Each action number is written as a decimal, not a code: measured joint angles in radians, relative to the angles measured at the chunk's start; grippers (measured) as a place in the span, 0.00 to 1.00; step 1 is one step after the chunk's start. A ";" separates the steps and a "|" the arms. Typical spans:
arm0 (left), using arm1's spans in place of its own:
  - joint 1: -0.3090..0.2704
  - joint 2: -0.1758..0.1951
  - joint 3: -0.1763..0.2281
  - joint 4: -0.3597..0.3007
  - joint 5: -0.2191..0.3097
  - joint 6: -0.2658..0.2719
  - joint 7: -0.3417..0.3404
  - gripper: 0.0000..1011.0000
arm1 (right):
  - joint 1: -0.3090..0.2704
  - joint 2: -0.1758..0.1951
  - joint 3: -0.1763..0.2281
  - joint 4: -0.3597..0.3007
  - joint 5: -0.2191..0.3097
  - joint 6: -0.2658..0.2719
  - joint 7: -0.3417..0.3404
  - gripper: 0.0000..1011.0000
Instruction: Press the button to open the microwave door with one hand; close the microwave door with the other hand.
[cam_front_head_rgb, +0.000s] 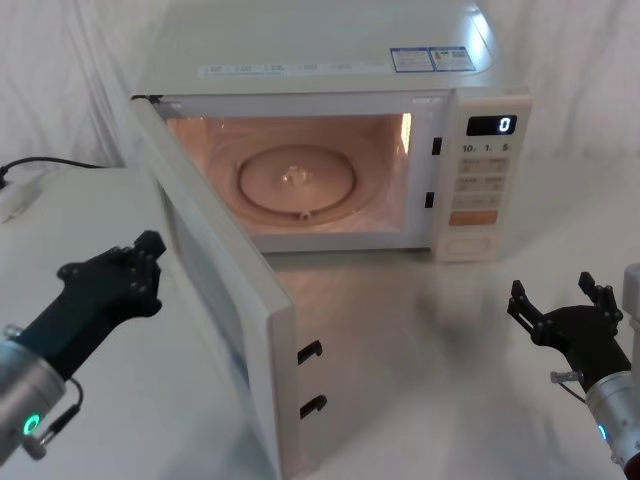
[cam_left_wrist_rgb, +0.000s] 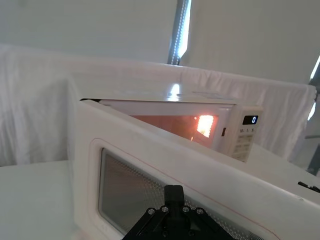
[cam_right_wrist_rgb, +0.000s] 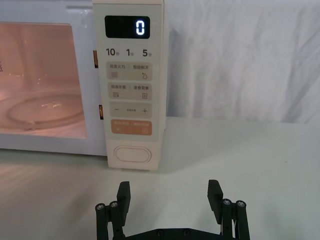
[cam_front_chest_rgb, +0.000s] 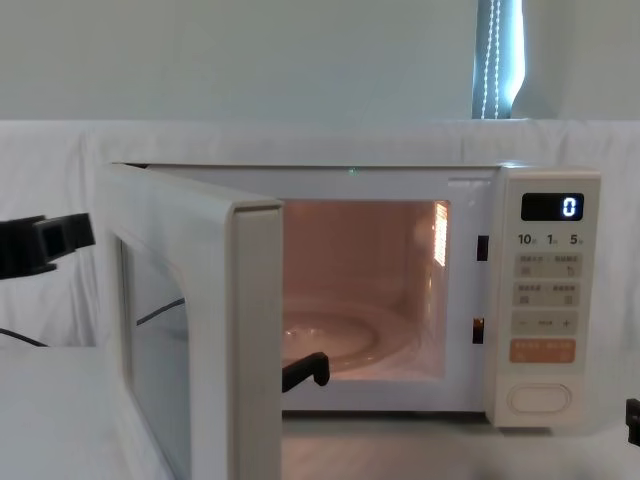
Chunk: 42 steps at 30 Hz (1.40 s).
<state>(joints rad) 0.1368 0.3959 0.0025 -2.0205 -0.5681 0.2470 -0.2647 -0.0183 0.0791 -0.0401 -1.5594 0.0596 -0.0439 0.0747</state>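
Door open, first half done; the closing is left

On the left, the left gripper (cam_front_head_rgb: 140, 262) hovers just beside the outer face of the microwave door (cam_front_head_rgb: 215, 300), near but apart from it as far as I can tell; whether its fingers are together or apart I cannot tell. The door stands wide open on its left hinge, upright, its long axis running from the hinge toward the robot, latch edge nearest; the lit cavity is exposed. To the right, the button (cam_right_wrist_rgb: 132, 154) sits low on the control strip, and the right gripper (cam_right_wrist_rgb: 169, 192) waits in front of it, well apart, jaws spread and holding nothing
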 joint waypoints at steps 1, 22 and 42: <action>-0.019 0.005 0.010 0.012 -0.002 0.005 -0.002 0.00 | 0.000 0.000 0.000 0.000 0.000 0.000 0.000 0.99; -0.237 0.003 0.199 0.150 0.042 0.013 0.042 0.00 | 0.000 0.000 0.000 0.000 0.000 0.000 0.000 0.99; -0.438 -0.128 0.324 0.326 0.215 0.007 0.134 0.00 | 0.000 0.000 0.000 0.000 0.000 0.000 0.000 0.99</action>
<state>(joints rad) -0.3013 0.2680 0.3267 -1.6940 -0.3528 0.2536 -0.1307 -0.0182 0.0790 -0.0401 -1.5594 0.0596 -0.0439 0.0747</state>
